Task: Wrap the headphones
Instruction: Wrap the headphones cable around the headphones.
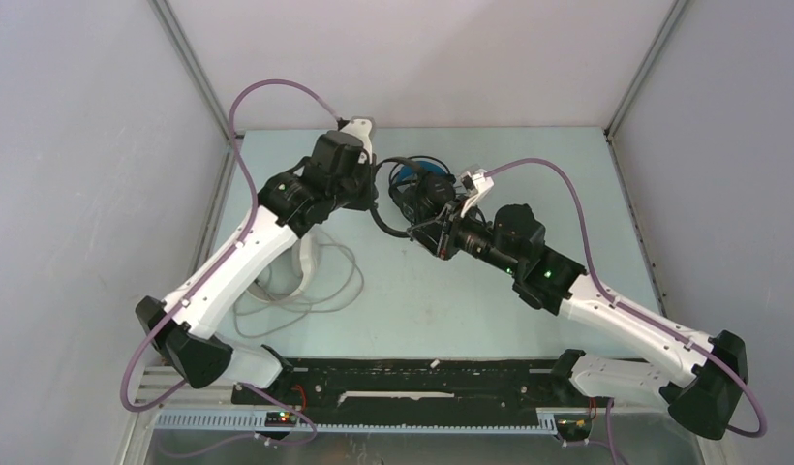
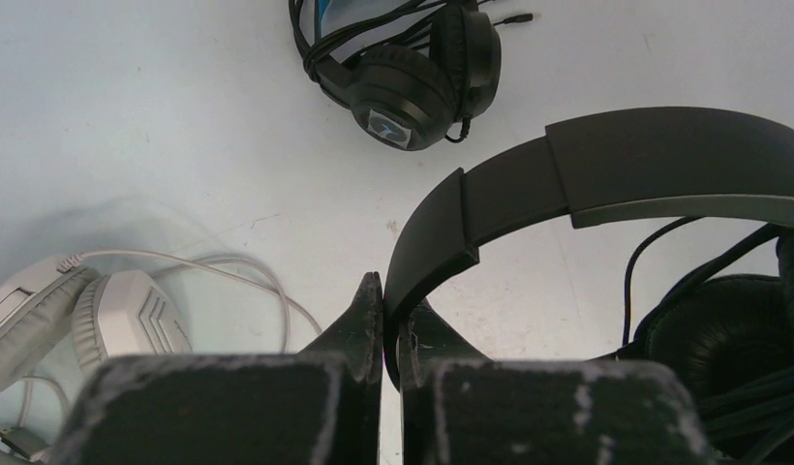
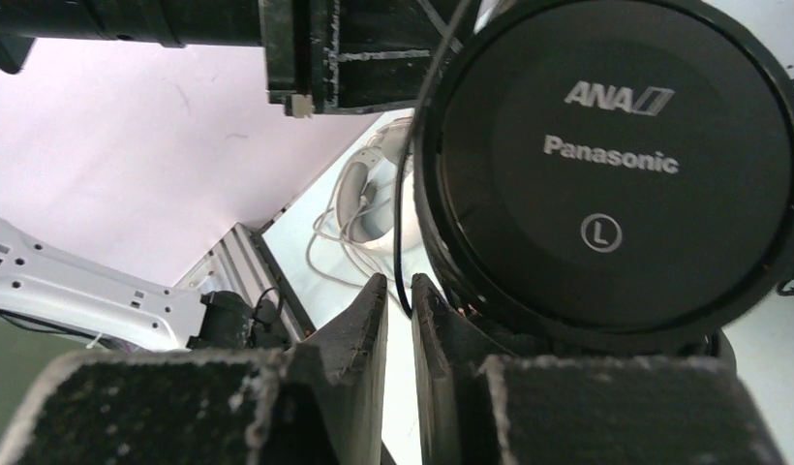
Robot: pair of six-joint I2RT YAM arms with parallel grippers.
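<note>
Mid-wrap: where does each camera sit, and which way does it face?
Top external: above, behind the bases, looking down on the table; both arms show.
Left wrist: on the left gripper, facing along its jaws at the black headset.
Right wrist: on the right gripper, facing that headset's ear cup up close.
Both wrist views share the white headset.

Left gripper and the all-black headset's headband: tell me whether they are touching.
Touching. The left wrist view shows the left gripper pinching the lower end of the black headband between its closed fingertips.
</note>
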